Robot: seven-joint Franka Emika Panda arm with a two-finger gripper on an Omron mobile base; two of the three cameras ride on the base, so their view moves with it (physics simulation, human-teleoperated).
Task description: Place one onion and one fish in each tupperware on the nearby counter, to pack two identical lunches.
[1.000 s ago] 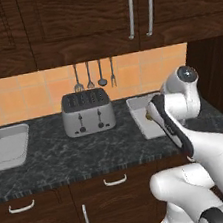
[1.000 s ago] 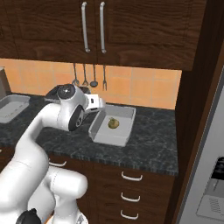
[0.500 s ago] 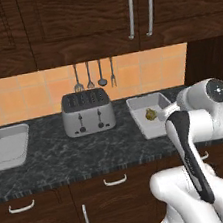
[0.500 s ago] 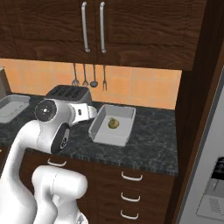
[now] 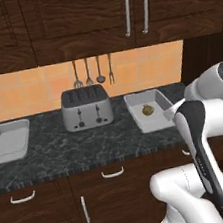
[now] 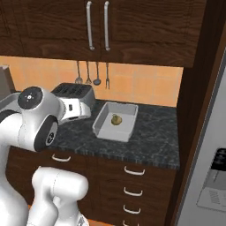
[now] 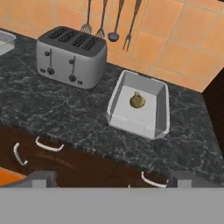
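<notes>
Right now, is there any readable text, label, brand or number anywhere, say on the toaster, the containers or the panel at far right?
No readable text anywhere.
Toaster: dark knobs and levers, no lettering.
Tupperware holding the onion: plain, no label.
Second tupperware on the left of the counter: plain.
Grey panel at far right: too blurred to read.

A rendered home kitchen is shown: a black-grey marbled stone tabletop [image 5: 89,149] is carried on dark brown wooden cabinets [image 5: 92,202] with curved silver handles, and matching wall cupboards [image 5: 69,18] are hung above an orange tiled backsplash [image 5: 29,90]. A silver 4-slot toaster [image 5: 86,107] is stood against the tiles, with 4 utensils [image 5: 93,71] hung from a rail above it. A grey refrigerator door with a dispenser panel [image 6: 214,181] is seen at the right.
</notes>
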